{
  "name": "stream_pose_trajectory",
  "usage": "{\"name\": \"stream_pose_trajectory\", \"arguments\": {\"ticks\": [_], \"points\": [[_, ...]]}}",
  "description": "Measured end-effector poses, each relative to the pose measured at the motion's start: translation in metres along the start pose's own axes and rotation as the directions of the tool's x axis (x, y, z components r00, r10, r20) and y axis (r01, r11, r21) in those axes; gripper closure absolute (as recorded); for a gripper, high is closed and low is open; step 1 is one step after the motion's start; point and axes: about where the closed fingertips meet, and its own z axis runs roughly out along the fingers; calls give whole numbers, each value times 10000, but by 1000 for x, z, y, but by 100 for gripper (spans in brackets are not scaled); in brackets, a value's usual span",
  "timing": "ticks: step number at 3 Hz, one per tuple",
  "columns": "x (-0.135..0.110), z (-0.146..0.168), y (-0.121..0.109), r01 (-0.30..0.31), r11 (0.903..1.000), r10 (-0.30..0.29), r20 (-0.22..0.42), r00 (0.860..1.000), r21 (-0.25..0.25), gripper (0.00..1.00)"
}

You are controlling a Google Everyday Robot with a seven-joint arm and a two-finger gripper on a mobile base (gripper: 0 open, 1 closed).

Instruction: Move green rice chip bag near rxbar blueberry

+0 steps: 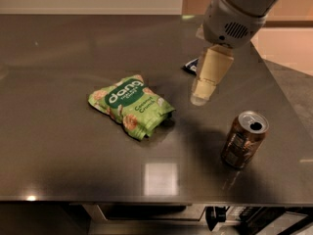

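Observation:
The green rice chip bag [131,105] lies flat on the dark steel counter, left of centre, with its white "dang" lettering facing up. The rxbar blueberry [190,67] lies behind and to the right of it; only its dark blue left corner shows, the rest is hidden behind my arm. My gripper [199,98] hangs from the upper right, above the counter, to the right of the bag and in front of the bar. It holds nothing that I can see.
A brown drink can [244,139] stands upright at the front right, its top opened. The counter's [68,146] right edge runs diagonally past the can. Its front edge lies low in the view, with a lit reflection near it.

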Motion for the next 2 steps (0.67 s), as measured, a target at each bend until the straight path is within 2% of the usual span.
{"name": "stream_pose_trajectory", "arguments": {"ticks": [2], "points": [[-38, 71, -4, -316, 9981, 304, -227, 9993, -536, 0]]}}
